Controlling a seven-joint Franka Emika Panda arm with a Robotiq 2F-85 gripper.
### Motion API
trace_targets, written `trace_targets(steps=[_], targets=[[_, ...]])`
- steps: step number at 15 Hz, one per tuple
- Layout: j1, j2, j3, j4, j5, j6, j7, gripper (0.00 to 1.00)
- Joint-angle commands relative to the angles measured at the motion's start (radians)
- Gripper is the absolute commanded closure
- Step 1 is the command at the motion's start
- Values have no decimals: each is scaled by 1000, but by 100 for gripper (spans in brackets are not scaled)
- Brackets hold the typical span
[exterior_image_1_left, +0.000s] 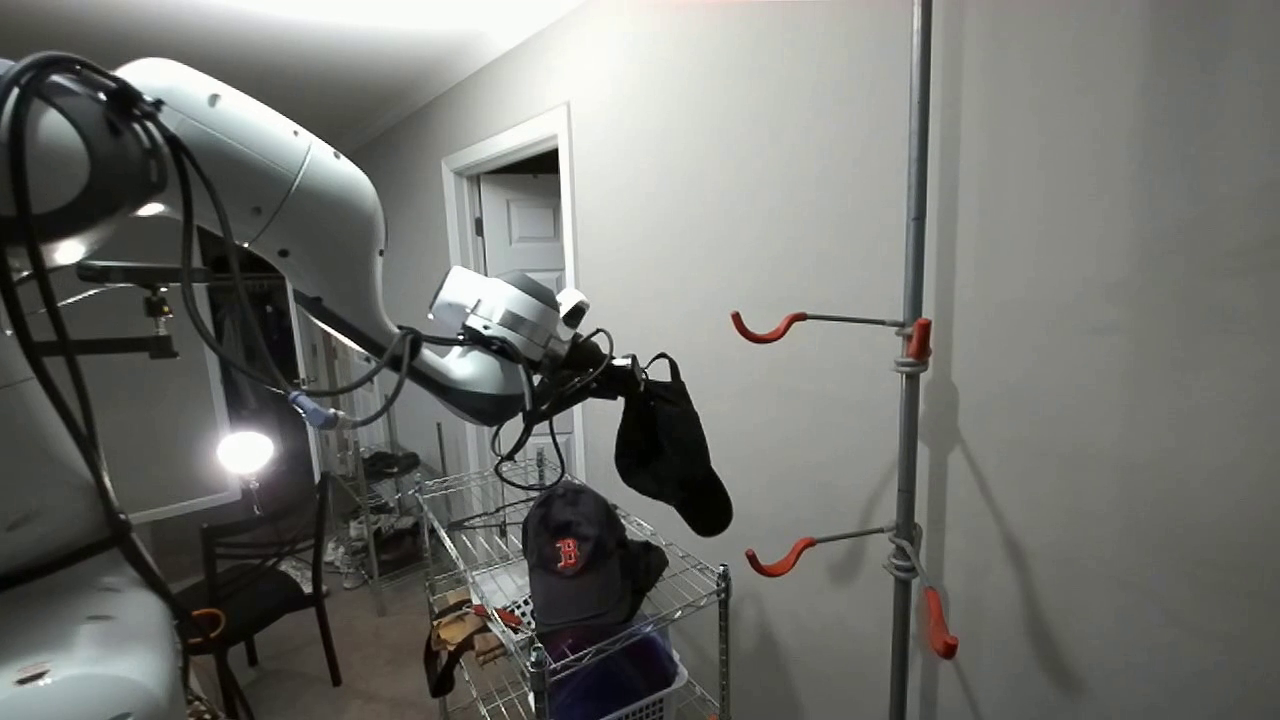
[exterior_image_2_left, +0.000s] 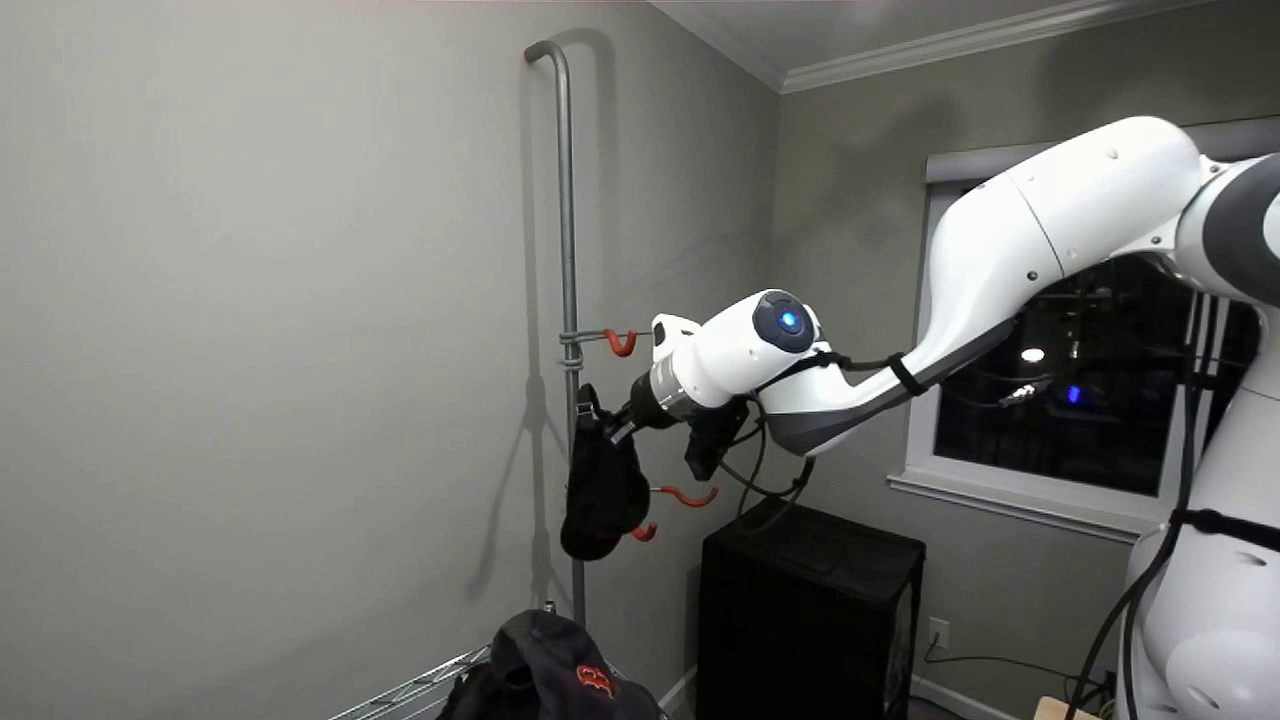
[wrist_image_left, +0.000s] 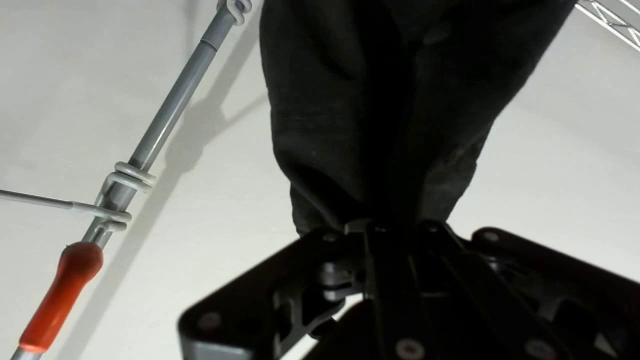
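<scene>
Both exterior views: black cap (exterior_image_1_left: 662, 445) pinched in hand (exterior_image_1_left: 634, 374), hanging mostly below

Red ltr "B" (exterior_image_1_left: 568, 556) — on front of dk cap (exterior_image_1_left: 580, 592)

The arm (exterior_image_1_left: 270, 170) is seen from opposite flanks, at similar middle range, in both exterior views. In an exterior view, it is cut by the left edge, the wire rack (exterior_image_1_left: 724, 630) is looked down on, and a door (exterior_image_1_left: 525, 235) is faced past the rack's far corner. In an exterior view, a window (exterior_image_2_left: 1100, 420) is faced and the rack's top edge is caught at the bottom. The wrist view is taken from very near, along the gripper (wrist_image_left: 395, 225) onto the black cap (wrist_image_left: 380, 100), upside down, the rack's edge showing top right. The pole (exterior_image_2_left: 568, 250) and the black cap are shared by all three.
</scene>
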Motion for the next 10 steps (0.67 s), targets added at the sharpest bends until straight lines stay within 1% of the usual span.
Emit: trace_targets(steps=[1, 3, 5, 6, 8, 10], targets=[[5, -23, -13, -43, 52, -5, -96, 97], [15, -36, -15, -76, 106, -34, -171, 96], [32, -46, -21, -123, 199, -49, -289, 96], [22, -47, -5, -144, 275, -49, -368, 97], [38, -51, -5, -182, 417, -42, -512, 97], [51, -81, 7, -214, 552, -66, -656, 97]])
